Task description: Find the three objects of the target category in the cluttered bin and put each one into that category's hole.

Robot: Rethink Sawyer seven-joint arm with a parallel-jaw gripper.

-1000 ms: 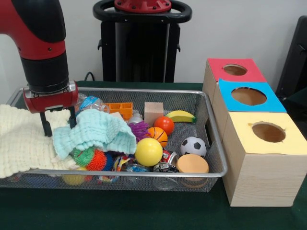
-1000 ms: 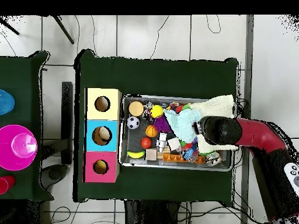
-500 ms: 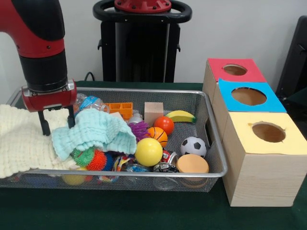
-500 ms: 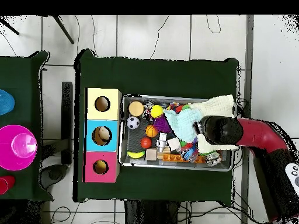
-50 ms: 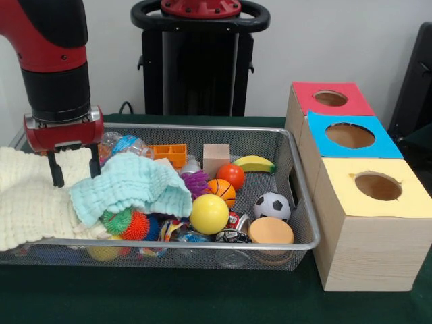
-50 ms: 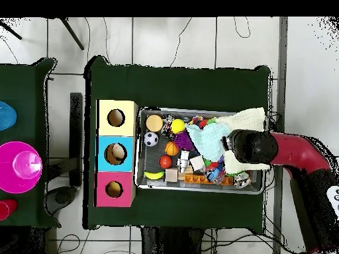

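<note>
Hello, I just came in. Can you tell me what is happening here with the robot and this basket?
A red and black robot arm holds its gripper open and empty over the left end of a wire mesh bin. The two fingers hang just above a cream cloth, beside a mint cloth that covers part of the toys. Balls, a toy banana and a wooden block lie uncovered. To the right stand three boxes with red, blue and yellow holes.

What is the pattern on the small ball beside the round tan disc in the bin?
White with black patches, like a soccer ball; clearest in the front view.
</note>
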